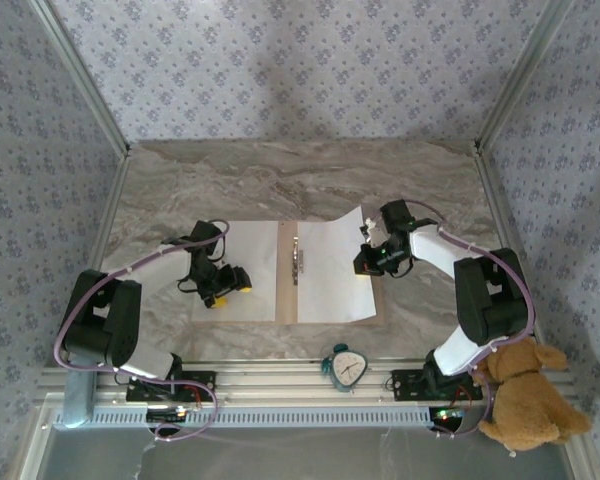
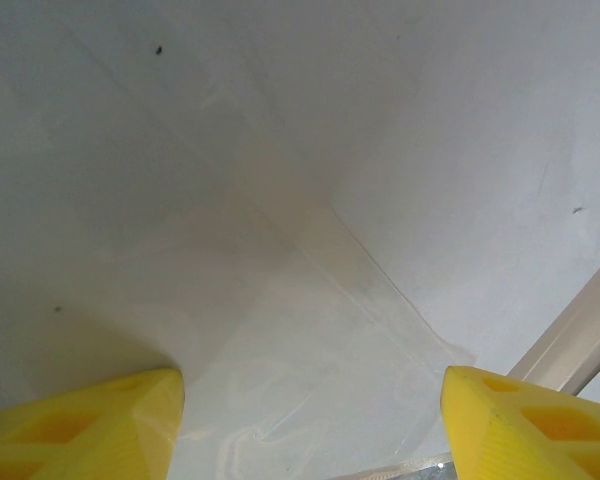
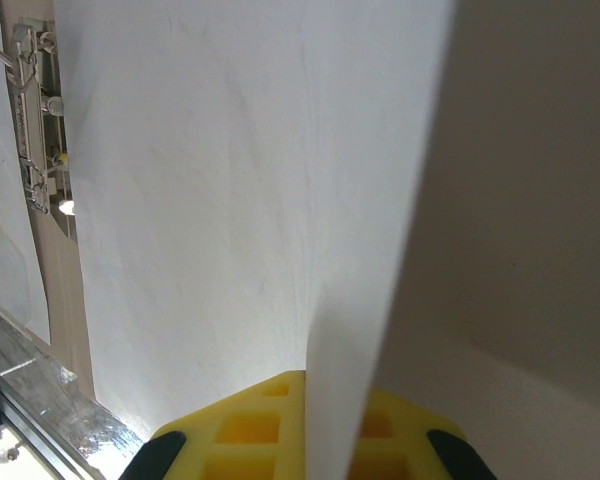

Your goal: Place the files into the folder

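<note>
Your right fingers (image 3: 240, 432) are clenched on the lifted outer edge of the right file (image 1: 330, 275), which lies on the open folder (image 1: 286, 295) mid-desk (image 1: 280, 180). Your left fingers (image 2: 90, 425) are spread wide over the left file (image 1: 250, 250), gripping nothing.

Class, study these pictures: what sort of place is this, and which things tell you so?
Probably a staged robot test booth, not a real office: a grey marble-patterned tabletop boxed in by flower-papered wall panels on silver metal framing, with a brown plush teddy bear.
</note>
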`<state>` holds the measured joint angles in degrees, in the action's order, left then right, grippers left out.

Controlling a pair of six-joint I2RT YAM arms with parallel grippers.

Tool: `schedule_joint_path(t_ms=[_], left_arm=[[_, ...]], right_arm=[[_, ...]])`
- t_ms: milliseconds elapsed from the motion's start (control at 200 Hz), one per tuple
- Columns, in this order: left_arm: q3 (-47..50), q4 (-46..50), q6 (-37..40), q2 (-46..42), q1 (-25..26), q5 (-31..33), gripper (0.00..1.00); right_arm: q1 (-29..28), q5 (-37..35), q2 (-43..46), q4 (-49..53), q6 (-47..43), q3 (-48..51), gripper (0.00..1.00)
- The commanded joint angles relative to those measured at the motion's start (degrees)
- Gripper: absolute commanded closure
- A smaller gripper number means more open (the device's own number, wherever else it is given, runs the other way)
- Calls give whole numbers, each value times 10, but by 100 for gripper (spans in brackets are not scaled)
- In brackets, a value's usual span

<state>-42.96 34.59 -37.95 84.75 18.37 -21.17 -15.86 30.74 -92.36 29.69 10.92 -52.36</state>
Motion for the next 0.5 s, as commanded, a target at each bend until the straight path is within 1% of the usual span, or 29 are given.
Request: schedule_joint_path(t_ms=[0,495], left_arm=[[-1,28,6,-4,-4,7,30],[2,29,7,-6,-4,8,30]], right_arm=[[2,8,2,-1,6,1,100],[6,10,2,-18,11,3,100]])
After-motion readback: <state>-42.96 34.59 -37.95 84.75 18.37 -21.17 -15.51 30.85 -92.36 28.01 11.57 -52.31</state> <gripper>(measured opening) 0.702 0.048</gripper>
